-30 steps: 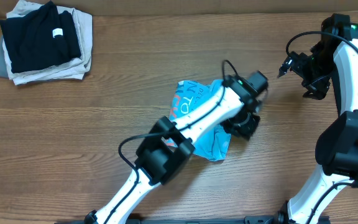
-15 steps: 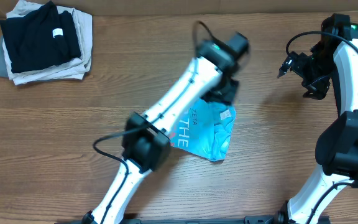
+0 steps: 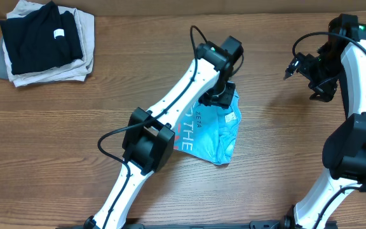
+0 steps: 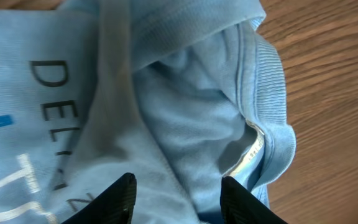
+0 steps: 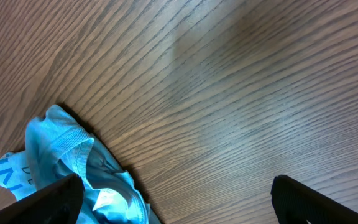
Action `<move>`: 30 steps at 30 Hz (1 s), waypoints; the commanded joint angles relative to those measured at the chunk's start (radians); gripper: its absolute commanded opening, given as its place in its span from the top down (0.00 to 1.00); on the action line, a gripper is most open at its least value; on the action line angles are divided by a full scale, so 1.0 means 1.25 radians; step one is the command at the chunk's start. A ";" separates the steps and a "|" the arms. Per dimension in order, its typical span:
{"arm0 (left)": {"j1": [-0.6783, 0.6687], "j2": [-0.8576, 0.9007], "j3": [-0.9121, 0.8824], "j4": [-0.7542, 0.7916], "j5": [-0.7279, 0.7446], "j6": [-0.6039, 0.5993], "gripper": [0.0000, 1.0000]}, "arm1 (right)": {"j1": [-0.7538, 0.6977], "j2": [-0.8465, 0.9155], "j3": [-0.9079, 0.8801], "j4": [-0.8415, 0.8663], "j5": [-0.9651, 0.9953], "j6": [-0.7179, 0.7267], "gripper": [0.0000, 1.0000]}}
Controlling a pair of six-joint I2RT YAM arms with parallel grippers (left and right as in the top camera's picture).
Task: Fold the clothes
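The left gripper (image 3: pixel 219 96) has swung to the crumpled T-shirt's (image 3: pixel 211 137) collar edge on the counter (image 3: pixel 107 95), jaws apart and seemingly released, while the right gripper (image 3: pixel 292 67) gapes well clear, so folding has barely begun.

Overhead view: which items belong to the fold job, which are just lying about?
In the job:
- sky-blue T-shirt, crumpled, centre
- left gripper, right over the shirt
- right gripper, open, off to the side

Lying about:
- stack of folded clothes, black one on top, far left corner, neither arm near it
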 commanded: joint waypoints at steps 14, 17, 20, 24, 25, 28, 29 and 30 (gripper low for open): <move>-0.012 0.008 -0.085 0.051 -0.094 -0.056 0.59 | 0.001 -0.020 0.015 0.001 0.002 0.001 0.00; -0.018 0.008 -0.086 0.057 -0.094 -0.056 0.71 | 0.001 -0.020 0.015 0.001 0.002 0.001 0.00; -0.027 0.008 -0.086 0.058 -0.092 -0.056 0.96 | 0.001 -0.020 0.015 0.001 0.002 0.001 0.00; -0.037 0.007 -0.085 0.049 -0.092 -0.056 0.96 | 0.001 -0.020 0.015 0.001 0.002 0.001 0.00; -0.038 0.004 -0.084 0.044 -0.092 -0.056 0.96 | 0.001 -0.020 0.015 0.001 0.002 0.001 0.00; -0.038 -0.004 -0.058 0.005 -0.092 -0.056 0.96 | 0.001 -0.020 0.015 0.001 0.002 0.001 0.00; -0.038 -0.012 -0.029 -0.030 -0.092 -0.056 0.96 | 0.001 -0.020 0.015 0.001 0.002 0.001 0.00; -0.038 -0.019 -0.013 -0.049 -0.092 -0.056 0.96 | 0.001 -0.020 0.015 0.001 0.002 0.001 0.00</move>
